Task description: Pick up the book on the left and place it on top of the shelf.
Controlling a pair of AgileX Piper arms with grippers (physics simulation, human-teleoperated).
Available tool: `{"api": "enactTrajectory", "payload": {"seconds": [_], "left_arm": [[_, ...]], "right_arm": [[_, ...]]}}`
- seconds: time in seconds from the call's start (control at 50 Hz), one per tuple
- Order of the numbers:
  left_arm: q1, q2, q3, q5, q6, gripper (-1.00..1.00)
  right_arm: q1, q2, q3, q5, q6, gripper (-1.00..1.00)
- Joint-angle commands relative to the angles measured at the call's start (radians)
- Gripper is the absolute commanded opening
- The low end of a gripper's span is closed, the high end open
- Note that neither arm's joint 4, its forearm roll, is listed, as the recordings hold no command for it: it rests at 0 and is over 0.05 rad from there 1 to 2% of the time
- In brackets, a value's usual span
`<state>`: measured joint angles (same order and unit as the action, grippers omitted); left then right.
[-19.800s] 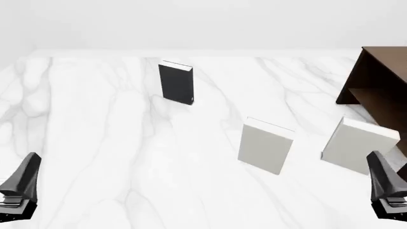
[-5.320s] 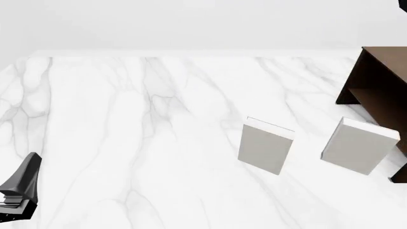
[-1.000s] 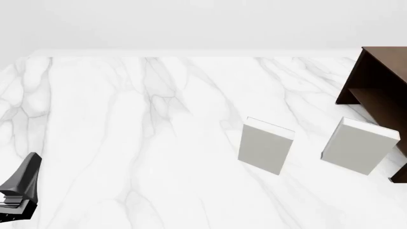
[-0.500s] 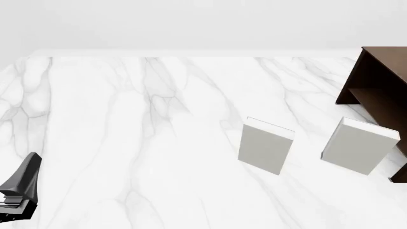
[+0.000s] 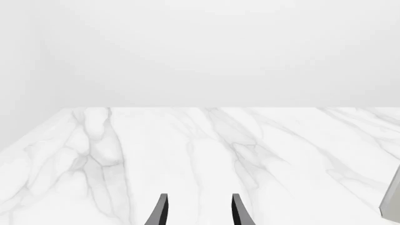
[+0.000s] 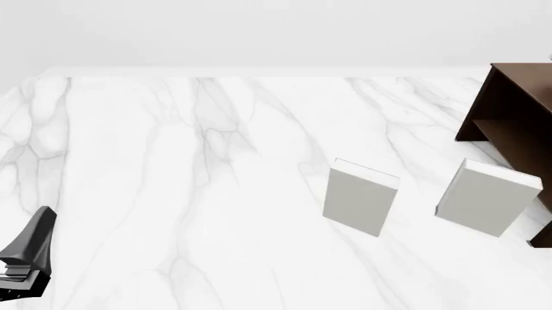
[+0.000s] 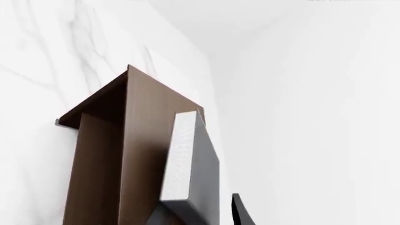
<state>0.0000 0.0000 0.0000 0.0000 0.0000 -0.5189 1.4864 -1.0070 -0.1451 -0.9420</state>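
Note:
The book [image 7: 195, 173], dark-covered with white page edges, shows only in the right wrist view, lying against the flat top of the dark brown shelf [image 7: 144, 140]. My right gripper [image 7: 197, 208] straddles the book's near end. One dark finger [image 7: 240, 212] shows, with a strip of white between it and the cover, so the jaws stand open. In the front view the shelf [image 6: 516, 106] is at the right edge, and neither the book nor the right gripper shows there. My left gripper [image 6: 28, 253] rests open and holds nothing at the near left, its fingers [image 5: 162, 211] apart over bare marble.
Two light grey books stand upright on the white marble table [image 6: 172, 194]: one in the middle right [image 6: 360, 197], one [image 6: 487, 197] just in front of the shelf. A grey book edge [image 5: 394, 202] also shows in the left wrist view.
Nothing has moved in the front view over the last second. Long before, the dark book stood at the table's far left and the right gripper was at the near right; both are gone from there.

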Motion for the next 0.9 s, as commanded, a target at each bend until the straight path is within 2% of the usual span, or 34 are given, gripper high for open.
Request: {"api": "enactTrajectory", "payload": {"seconds": [0.02, 0.28, 0.52, 0.9], "left_arm": [[0.0, 0.0, 0.0, 0.0, 0.0, 1.0], [0.0, 0.0, 0.0, 0.0, 0.0, 1.0], [0.0, 0.0, 0.0, 0.0, 0.0, 1.0], [0.0, 0.0, 0.0, 0.0, 0.0, 1.0]], "right_arm": [[0.02, -0.05, 0.036, 0.004, 0.025, 1.0], [0.053, -0.133, 0.123, -0.016, 0.091, 1.0], [0.052, -0.223, 0.176, -0.003, 0.115, 1.0], [0.076, -0.288, 0.184, -0.004, 0.141, 1.0]]}}
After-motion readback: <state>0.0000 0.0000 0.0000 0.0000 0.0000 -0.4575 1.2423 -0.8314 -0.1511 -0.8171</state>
